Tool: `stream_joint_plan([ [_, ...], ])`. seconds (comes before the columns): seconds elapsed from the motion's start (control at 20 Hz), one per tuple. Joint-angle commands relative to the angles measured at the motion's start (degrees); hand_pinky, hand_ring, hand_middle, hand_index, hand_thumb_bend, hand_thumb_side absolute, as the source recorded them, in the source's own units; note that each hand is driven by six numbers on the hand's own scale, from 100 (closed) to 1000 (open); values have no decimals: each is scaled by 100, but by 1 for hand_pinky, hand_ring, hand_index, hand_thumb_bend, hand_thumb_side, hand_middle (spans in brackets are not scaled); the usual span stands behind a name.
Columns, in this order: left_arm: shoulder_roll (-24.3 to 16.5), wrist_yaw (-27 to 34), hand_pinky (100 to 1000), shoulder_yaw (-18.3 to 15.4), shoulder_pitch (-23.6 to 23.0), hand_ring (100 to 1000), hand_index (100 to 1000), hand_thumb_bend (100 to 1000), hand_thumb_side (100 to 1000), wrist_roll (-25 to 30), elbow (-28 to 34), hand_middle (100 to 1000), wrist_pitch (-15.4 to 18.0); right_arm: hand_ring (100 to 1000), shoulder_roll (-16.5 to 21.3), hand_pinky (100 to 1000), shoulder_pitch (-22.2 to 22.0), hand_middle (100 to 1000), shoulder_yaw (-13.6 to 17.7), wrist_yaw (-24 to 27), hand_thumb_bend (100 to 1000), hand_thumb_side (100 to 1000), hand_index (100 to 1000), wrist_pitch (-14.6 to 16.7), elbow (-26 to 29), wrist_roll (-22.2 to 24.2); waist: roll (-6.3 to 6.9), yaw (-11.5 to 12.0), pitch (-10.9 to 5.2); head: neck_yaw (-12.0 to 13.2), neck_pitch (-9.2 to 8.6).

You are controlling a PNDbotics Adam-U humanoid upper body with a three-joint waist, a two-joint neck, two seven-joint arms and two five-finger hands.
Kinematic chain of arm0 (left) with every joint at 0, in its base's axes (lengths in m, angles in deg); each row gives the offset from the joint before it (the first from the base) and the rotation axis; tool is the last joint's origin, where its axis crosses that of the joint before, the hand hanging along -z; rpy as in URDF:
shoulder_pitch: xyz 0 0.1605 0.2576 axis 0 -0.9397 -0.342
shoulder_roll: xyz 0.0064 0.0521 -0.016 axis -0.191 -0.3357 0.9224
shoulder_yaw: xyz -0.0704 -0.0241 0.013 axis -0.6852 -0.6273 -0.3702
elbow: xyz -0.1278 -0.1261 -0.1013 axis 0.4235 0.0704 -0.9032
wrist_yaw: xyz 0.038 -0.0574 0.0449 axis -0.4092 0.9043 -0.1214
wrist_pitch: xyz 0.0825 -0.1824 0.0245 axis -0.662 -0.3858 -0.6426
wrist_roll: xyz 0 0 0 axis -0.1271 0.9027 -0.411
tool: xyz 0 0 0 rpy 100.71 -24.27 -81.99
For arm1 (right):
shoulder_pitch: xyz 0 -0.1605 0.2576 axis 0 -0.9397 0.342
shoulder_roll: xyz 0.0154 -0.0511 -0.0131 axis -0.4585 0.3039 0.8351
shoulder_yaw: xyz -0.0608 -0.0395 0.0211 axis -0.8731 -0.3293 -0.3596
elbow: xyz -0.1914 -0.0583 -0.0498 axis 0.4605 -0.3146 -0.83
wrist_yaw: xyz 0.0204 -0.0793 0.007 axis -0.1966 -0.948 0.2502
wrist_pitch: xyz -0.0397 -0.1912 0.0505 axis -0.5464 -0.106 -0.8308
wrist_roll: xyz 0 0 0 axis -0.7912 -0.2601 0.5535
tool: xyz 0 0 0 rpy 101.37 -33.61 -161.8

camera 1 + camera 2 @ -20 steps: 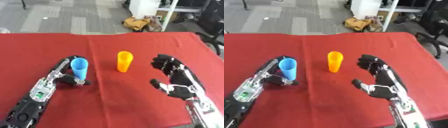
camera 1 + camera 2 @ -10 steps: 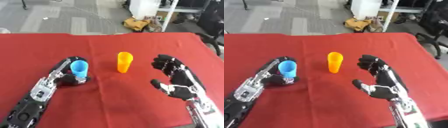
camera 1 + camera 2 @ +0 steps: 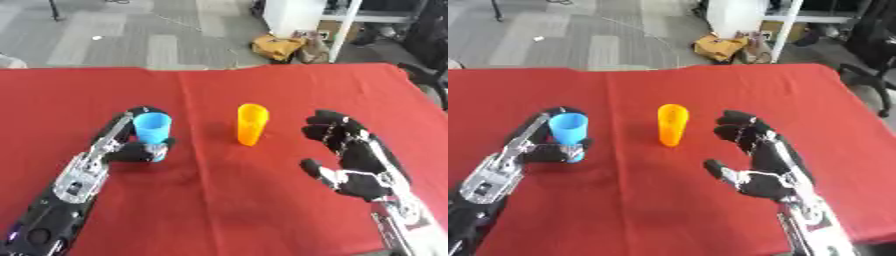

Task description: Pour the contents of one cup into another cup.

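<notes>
Blue cup [image 3: 152,128] in left hand [image 3: 131,148], right hand [image 3: 354,162] open

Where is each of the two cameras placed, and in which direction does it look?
Left eye view: in the robot's head, looking down at the red table; left hand curled round the blue cup, right hand open beside the orange cup.
Right eye view: the same head, set slightly to the right, same downward look; both arms show again, shifted leftward in the picture.
Shared: both cups, both hands, the table, the floor beyond.

Red table [image 3: 262,210], two upright cups
</notes>
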Motion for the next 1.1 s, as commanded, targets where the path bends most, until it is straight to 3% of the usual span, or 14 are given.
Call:
stream_joint_plan([
  [0.05, -215, 179, 381, 2, 44, 490, 730, 433, 100, -71, 375, 550, -42, 759, 184, 825, -4, 725, 94, -51, 565, 100, 832, 17, -24, -64, 35, 41, -140, -29, -9],
  [0.45, -375, 499, 394, 133, -277, 497, 733, 457, 100, -58, 1197, 562, -170, 765, 592, 832, 70, 738, 160, -139, 558, 100, 834, 99, -616, -237, 113, 271, -204, -147, 19],
  [1.1, -327, 971, 403, 431, -1190, 502, 735, 465, 100, 98, 2756, 568, -513, 820, 1308, 870, 604, 788, 71, -279, 573, 100, 847, 397, -2131, -447, 183, 696, -310, -413, 77],
])
